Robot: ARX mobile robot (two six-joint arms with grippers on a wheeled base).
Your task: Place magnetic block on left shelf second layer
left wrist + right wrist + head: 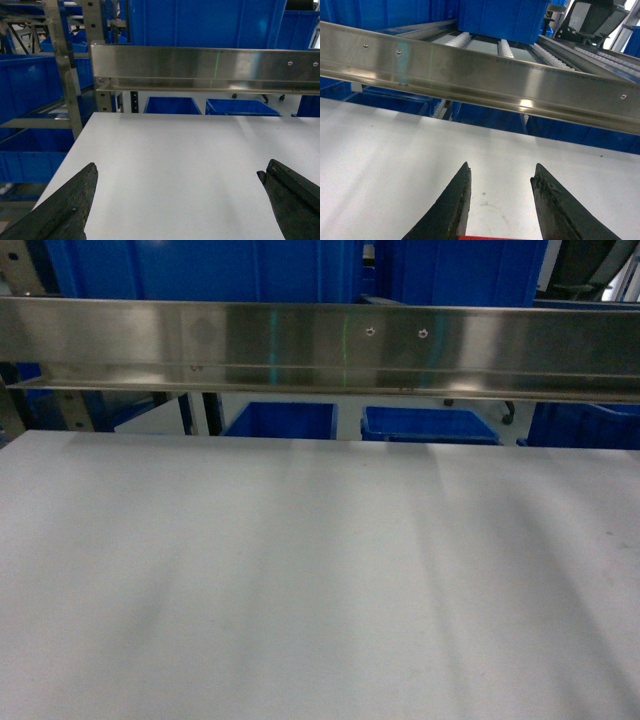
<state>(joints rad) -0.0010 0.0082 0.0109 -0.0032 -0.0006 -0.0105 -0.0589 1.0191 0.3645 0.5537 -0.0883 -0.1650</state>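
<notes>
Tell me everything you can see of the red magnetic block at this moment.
Only a thin bright red sliver of the magnetic block shows, at the bottom edge of the right wrist view. It sits between the dark fingers of the right gripper, above the white tabletop. Its shape, faces and exact contact with the fingers are cut off. The head and left wrist views do not show it.

Between the black jaws of the right gripper [501, 205] shows a bright red sliver; beyond them lie the plain white tabletop [300, 570], shiny silver beam [320, 345] and blue tubs [430, 425].
</notes>
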